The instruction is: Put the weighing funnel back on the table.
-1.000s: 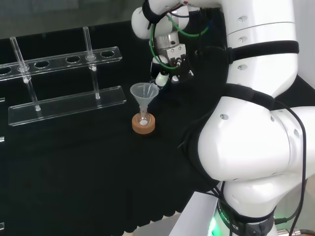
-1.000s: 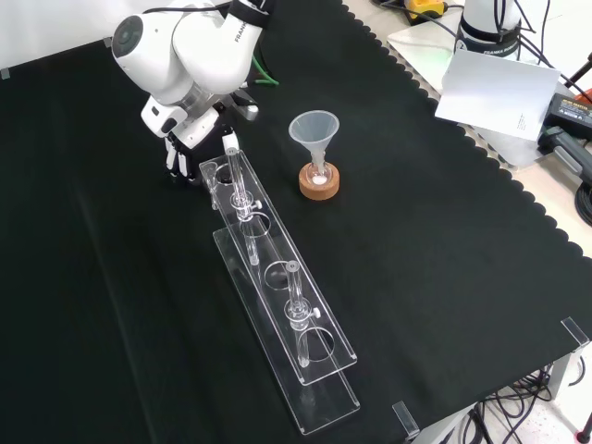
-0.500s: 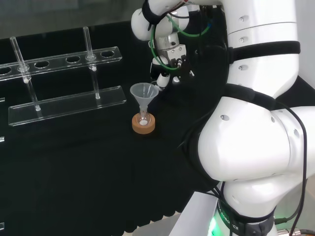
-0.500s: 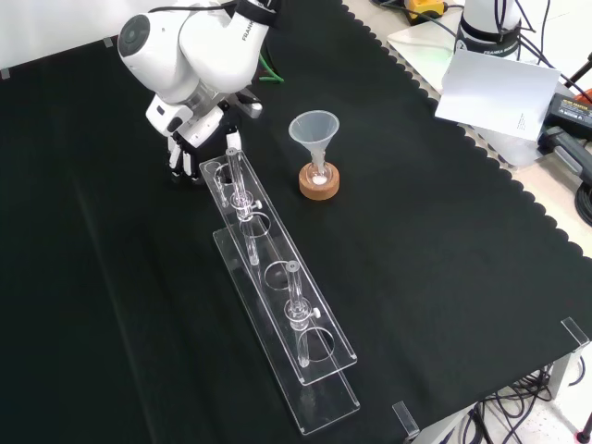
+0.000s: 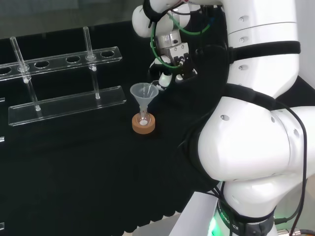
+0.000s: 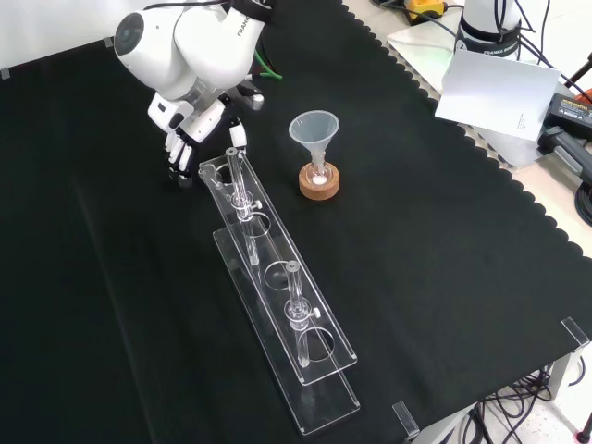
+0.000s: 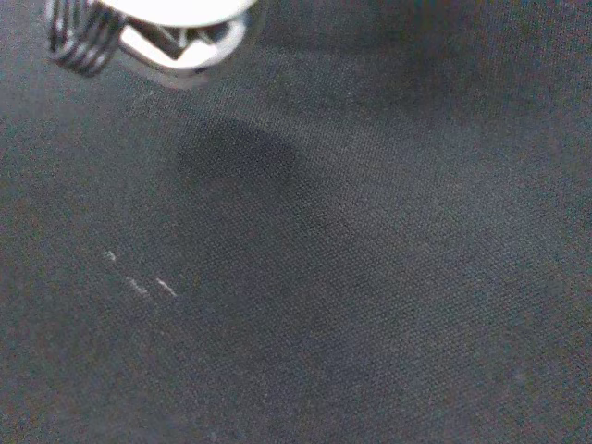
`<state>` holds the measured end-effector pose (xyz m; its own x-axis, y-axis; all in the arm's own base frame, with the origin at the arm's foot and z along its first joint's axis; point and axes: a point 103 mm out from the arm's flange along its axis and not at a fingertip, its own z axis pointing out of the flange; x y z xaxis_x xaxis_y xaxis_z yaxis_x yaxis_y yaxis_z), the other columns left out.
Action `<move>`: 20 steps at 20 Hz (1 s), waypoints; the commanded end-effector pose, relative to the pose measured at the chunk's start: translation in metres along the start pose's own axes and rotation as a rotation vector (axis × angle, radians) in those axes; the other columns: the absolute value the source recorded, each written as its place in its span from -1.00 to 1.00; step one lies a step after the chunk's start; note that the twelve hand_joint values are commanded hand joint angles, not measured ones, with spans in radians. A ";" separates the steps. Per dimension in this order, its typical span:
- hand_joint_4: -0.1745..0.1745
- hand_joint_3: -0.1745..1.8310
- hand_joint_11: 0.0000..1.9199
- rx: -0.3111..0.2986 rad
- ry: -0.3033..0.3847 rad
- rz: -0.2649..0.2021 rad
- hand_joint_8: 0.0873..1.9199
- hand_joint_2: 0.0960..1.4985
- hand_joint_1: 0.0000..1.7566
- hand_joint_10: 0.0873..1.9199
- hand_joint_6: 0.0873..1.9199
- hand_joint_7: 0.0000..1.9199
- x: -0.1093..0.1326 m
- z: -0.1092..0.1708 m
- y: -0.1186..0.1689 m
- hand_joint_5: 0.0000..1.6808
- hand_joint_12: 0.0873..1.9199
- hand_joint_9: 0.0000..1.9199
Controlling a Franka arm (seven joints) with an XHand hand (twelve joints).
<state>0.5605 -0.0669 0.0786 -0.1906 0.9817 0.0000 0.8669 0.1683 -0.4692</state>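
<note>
Front view: the hand (image 6: 196, 129) hangs from the white arm (image 6: 185, 46) at the upper left, above the black cloth of the surface (image 6: 444, 259).
Fingers: the fingers (image 6: 175, 154) point down toward the cloth, fairly straight and spread apart.
Hand's place: it is just beside the far end of the clear rack (image 6: 277, 305), on that end's left in the front view; whether the fingertips touch the cloth cannot be told.
Weighing funnel: it is likely the small clear piece that shows by the white fingertip, at the clear rack end near the hand.
Rack: it runs from the hand toward the lower right of the front view and carries two upright glass tubes, one near the hand (image 6: 239, 180) and one farther down (image 6: 294, 310).
Funnel: the big cone funnel (image 6: 314, 129) stands mouth up, its stem in a small flask (image 6: 319, 172) on a cork ring (image 6: 319, 182), to the right of the hand and apart from it.
Head view: a white fingertip lies just right of the funnel's rim, with the rack well to the left.
Wrist view: dark cloth bears a soft round shadow (image 7: 236, 157) and a few faint glints (image 7: 139, 287), and a blurred white part of the hand is at the edge.
</note>
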 end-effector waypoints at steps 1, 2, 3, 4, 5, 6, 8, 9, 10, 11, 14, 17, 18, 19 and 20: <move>0.08 -0.27 -0.61 -0.067 0.014 -0.008 -0.38 -0.30 -0.04 -0.44 -0.83 -0.80 -0.002 -0.025 -0.029 -0.55 0.32 -0.53; 0.08 -0.28 -0.62 -0.081 0.012 -0.005 -0.39 -0.30 -0.05 -0.43 -0.84 -0.81 -0.002 -0.031 -0.037 -0.55 0.33 -0.54; 0.08 -0.28 -0.62 -0.094 0.011 -0.001 -0.39 -0.30 -0.06 -0.43 -0.85 -0.81 -0.002 -0.037 -0.044 -0.55 0.33 -0.55; 0.08 -0.28 -0.62 -0.102 0.003 0.005 -0.39 -0.30 -0.06 -0.43 -0.86 -0.81 -0.002 -0.043 -0.052 -0.55 0.33 -0.55; 0.08 -0.29 -0.62 -0.111 0.001 0.011 -0.39 -0.30 -0.06 -0.43 -0.86 -0.81 -0.001 -0.049 -0.060 -0.55 0.33 -0.55; 0.08 -0.29 -0.63 -0.120 -0.002 0.018 -0.39 -0.30 -0.07 -0.43 -0.87 -0.81 0.000 -0.053 -0.068 -0.55 0.33 -0.55; 0.08 -0.29 -0.63 -0.135 -0.003 0.032 -0.39 -0.30 -0.07 -0.42 -0.89 -0.81 0.002 -0.061 -0.084 -0.55 0.33 -0.55; 0.08 -0.29 -0.63 -0.140 -0.004 0.037 -0.39 -0.30 -0.07 -0.42 -0.90 -0.81 0.003 -0.063 -0.091 -0.54 0.33 -0.55; 0.08 -0.30 -0.63 -0.145 -0.004 0.042 -0.39 -0.30 -0.07 -0.42 -0.91 -0.81 0.005 -0.065 -0.098 -0.54 0.33 -0.55; 0.08 -0.30 -0.62 -0.148 -0.006 0.045 -0.39 -0.30 -0.07 -0.42 -0.91 -0.81 0.006 -0.066 -0.104 -0.54 0.33 -0.55; 0.08 -0.30 -0.62 -0.156 -0.009 0.057 -0.39 -0.29 -0.07 -0.42 -0.92 -0.81 0.011 -0.069 -0.121 -0.53 0.33 -0.55; 0.08 -0.30 -0.62 -0.169 -0.015 0.063 -0.39 -0.29 -0.07 -0.42 -0.93 -0.81 0.016 -0.072 -0.137 -0.53 0.33 -0.55; 0.08 -0.30 -0.62 -0.173 -0.018 0.064 -0.39 -0.29 -0.08 -0.42 -0.93 -0.81 0.018 -0.073 -0.142 -0.53 0.33 -0.54; 0.08 -0.30 -0.62 -0.176 -0.019 0.064 -0.39 -0.29 -0.08 -0.42 -0.93 -0.81 0.020 -0.075 -0.147 -0.53 0.33 -0.54; 0.08 -0.30 -0.61 -0.180 -0.023 0.066 -0.40 -0.29 -0.08 -0.42 -0.93 -0.81 0.021 -0.077 -0.152 -0.53 0.33 -0.54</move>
<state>0.4849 -0.0687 0.1986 -0.1582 0.9869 -0.0327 0.9327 0.1385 -0.3330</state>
